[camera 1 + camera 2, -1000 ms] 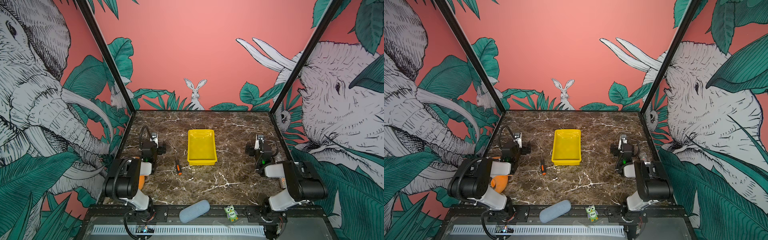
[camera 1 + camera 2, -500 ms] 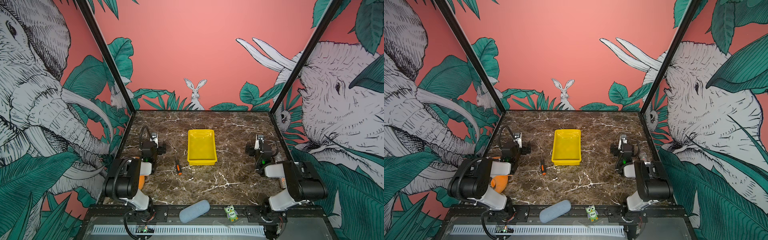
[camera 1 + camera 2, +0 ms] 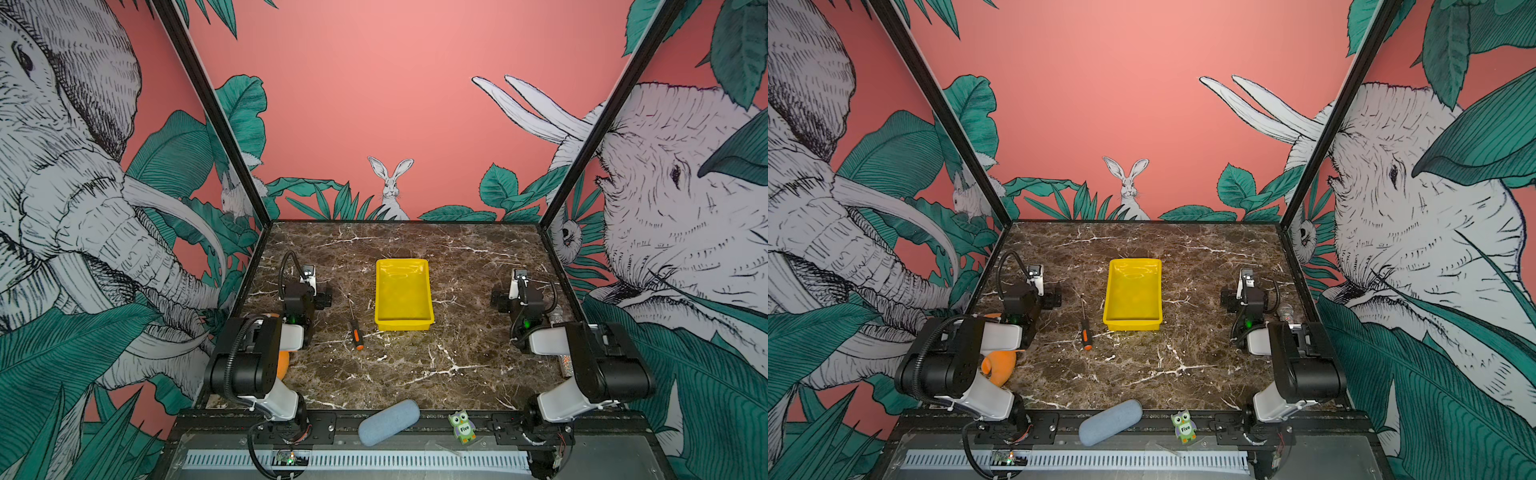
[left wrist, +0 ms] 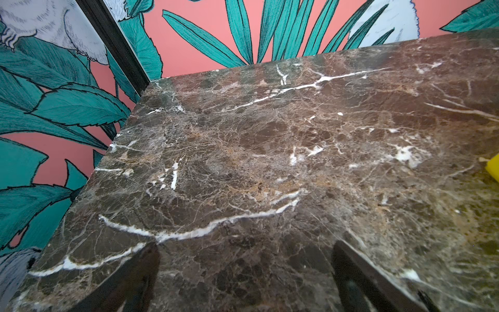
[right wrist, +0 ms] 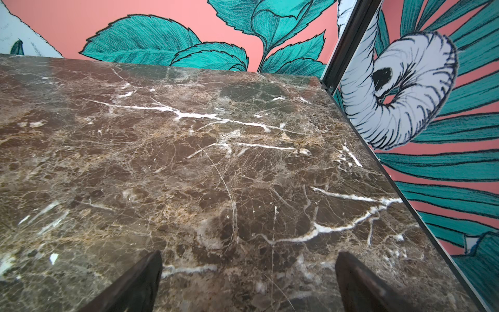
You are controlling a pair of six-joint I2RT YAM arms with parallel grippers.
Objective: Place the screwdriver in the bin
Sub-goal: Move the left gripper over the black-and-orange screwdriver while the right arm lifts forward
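The screwdriver (image 3: 355,328) (image 3: 1086,326), with a black-and-orange handle and a thin shaft, lies on the marble table just left of the bin, handle toward the front. The bin (image 3: 404,326) (image 3: 1133,325) is a shallow yellow tray at the table's middle with nothing in it; one corner of it (image 4: 492,168) shows in the left wrist view. My left gripper (image 3: 311,286) (image 4: 245,247) rests low at the left, open over bare marble, a short way left of the screwdriver. My right gripper (image 3: 517,286) (image 5: 249,256) rests at the right, open over bare marble.
A grey-blue oblong case (image 3: 388,422) and a small owl tag (image 3: 462,426) sit on the front rail. An orange object (image 3: 998,365) lies under the left arm. A glittery silver cylinder (image 3: 559,316) lies beside the right arm. Patterned walls enclose three sides.
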